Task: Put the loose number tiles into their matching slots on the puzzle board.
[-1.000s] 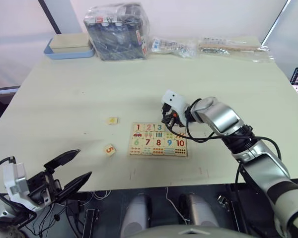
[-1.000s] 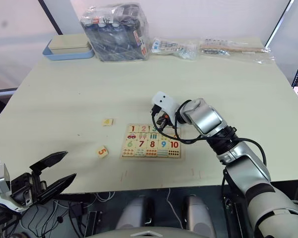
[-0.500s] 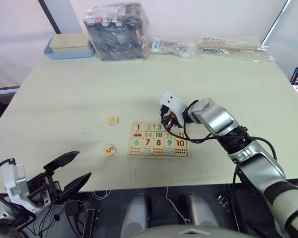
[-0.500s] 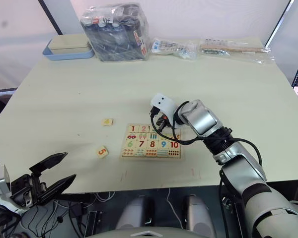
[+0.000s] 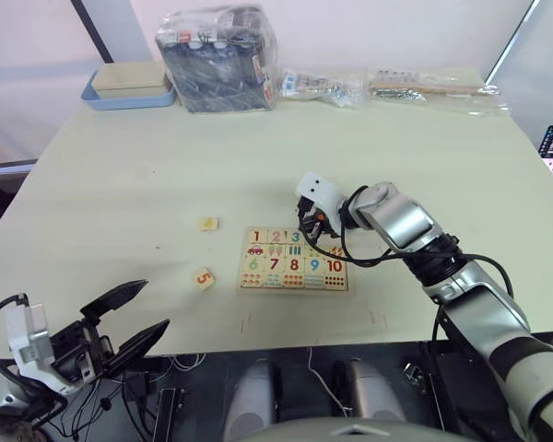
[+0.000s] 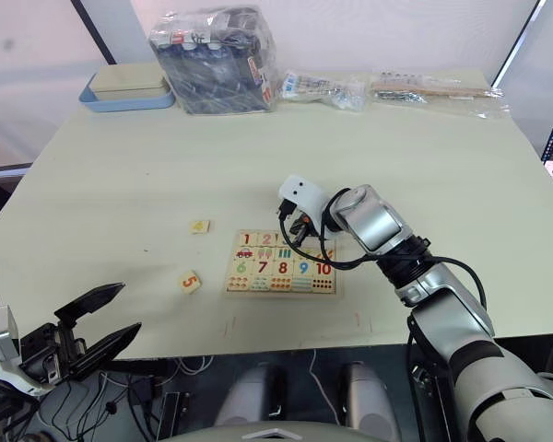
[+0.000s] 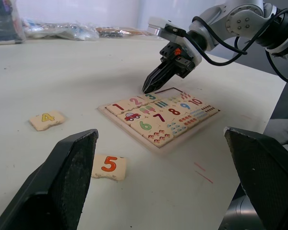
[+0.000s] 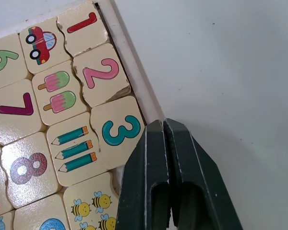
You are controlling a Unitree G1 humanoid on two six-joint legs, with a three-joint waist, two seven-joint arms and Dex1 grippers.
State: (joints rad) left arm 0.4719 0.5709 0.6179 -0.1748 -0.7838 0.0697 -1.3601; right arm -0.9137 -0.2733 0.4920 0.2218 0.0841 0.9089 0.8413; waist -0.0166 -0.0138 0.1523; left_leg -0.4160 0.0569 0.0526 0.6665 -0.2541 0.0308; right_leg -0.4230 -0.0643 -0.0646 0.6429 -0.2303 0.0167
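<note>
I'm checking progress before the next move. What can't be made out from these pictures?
- Slots for 4 and 5 on the puzzle board: hidden by the right gripper in the right wrist view; too small in the eye views.
- Whether the 3 tile is fully seated: fingers cover its edge.
- Contents of the bag at the table's far edge: blurred by wrapping.

Head stereo looks down over table [image 5: 147,175]; wrist views low, close; all share puzzle board [image 5: 294,260].

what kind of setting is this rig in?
Probably a lab or test room, not a home: one large plain table, bagged supplies and packets lined along its far edge, a blue tray in the corner, and a small number puzzle board laid out as the test piece.
</note>
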